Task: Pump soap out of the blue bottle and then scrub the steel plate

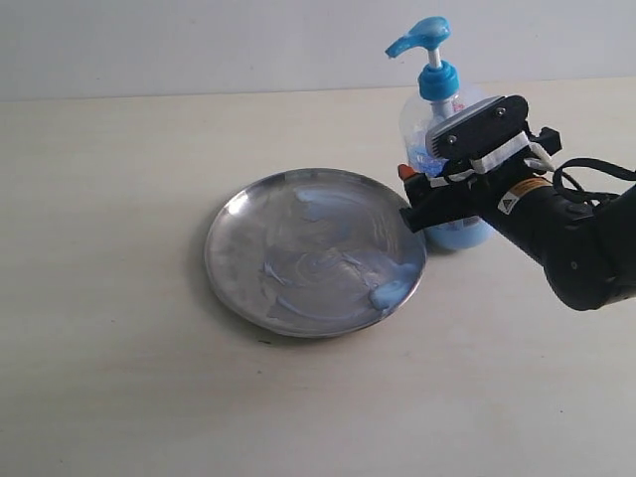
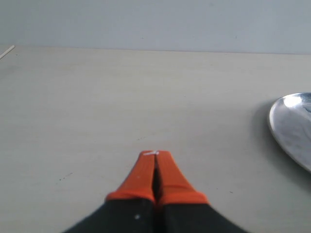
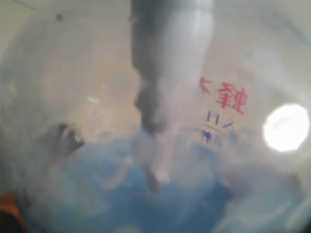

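The steel plate [image 1: 316, 250] lies flat mid-table, streaked with pale smears, and a light blue soap blob [image 1: 391, 293] sits at its near right rim. Just right of it stands the blue bottle [image 1: 442, 129], upright with its pump head raised. My right gripper [image 1: 422, 194] is closed around the bottle's lower body; one orange fingertip [image 1: 405, 172] shows on the plate side. In the right wrist view the bottle [image 3: 160, 121] fills the frame, blurred. My left gripper [image 2: 155, 155] is shut and empty over bare table, with the plate's rim [image 2: 291, 126] off to one side.
The pale tabletop [image 1: 119, 298] stretches around the plate, with a light wall [image 1: 199, 40] behind. The right arm's black body [image 1: 576, 238] stands to the right of the bottle. The left arm does not show in the exterior view.
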Controlling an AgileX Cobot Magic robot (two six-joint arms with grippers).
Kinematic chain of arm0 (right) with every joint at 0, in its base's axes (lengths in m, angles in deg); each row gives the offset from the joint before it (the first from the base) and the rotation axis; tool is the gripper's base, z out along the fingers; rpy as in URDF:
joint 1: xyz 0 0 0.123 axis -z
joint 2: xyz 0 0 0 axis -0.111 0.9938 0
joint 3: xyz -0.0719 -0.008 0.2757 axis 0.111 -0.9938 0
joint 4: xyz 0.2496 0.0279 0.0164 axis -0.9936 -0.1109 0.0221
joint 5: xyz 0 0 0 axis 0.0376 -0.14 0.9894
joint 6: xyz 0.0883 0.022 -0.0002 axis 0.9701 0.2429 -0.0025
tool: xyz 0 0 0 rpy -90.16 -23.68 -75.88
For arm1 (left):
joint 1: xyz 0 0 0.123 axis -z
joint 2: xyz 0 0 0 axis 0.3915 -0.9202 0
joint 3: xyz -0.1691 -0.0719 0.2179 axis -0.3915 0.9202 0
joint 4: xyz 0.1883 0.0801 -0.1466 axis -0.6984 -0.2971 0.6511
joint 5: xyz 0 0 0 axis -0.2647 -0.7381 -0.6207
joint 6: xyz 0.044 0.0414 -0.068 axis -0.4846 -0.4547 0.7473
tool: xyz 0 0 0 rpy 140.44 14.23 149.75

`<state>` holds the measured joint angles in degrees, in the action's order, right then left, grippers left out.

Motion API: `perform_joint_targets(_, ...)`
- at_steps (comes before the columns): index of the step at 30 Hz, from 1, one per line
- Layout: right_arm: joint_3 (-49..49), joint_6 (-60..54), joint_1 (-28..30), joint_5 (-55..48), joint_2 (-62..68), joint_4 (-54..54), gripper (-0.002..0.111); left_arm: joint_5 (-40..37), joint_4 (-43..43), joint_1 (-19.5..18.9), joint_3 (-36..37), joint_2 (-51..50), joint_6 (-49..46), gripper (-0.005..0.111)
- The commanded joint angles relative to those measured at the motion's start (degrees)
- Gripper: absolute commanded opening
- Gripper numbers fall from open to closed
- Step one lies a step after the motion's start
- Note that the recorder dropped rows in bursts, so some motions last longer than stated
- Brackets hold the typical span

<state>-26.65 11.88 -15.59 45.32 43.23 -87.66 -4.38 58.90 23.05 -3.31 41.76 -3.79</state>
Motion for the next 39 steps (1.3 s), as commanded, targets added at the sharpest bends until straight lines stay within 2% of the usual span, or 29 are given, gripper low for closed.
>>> perform_joint_targets(1,0.70,0.24,-0.01,4.07,-0.61,0.31,0.000,0.60,0.14,-0.07,-0.24,0.32,0.02,0.000)
perform_joint_targets(39,0.70,-0.41,-0.01,3.57,-0.61,-1.60,0.000,0.40,-0.61,-0.07,-0.24,0.32,0.02,0.000)
